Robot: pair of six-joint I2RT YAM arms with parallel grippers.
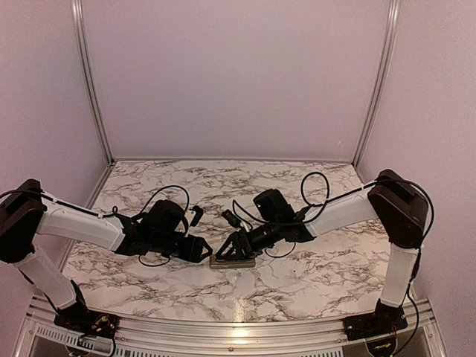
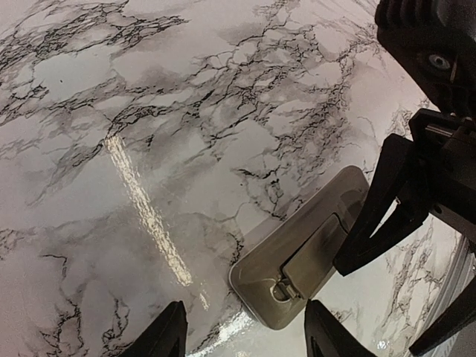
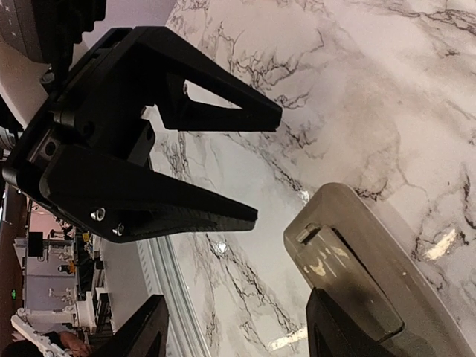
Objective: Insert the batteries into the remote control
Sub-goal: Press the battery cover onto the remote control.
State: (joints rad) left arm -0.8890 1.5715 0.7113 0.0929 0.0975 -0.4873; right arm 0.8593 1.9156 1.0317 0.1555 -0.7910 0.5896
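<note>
The left gripper (image 1: 201, 251) hangs low over the marble table (image 1: 149, 186), left of centre, its jaws spread with nothing between them. Just right of its tips the remote control (image 2: 297, 253) lies flat, grey back up, one short end pointing into that gap. The right gripper (image 3: 239, 301) stands over the remote's right part, jaws apart and grasping nothing, one finger (image 2: 361, 245) against its edge
</note>
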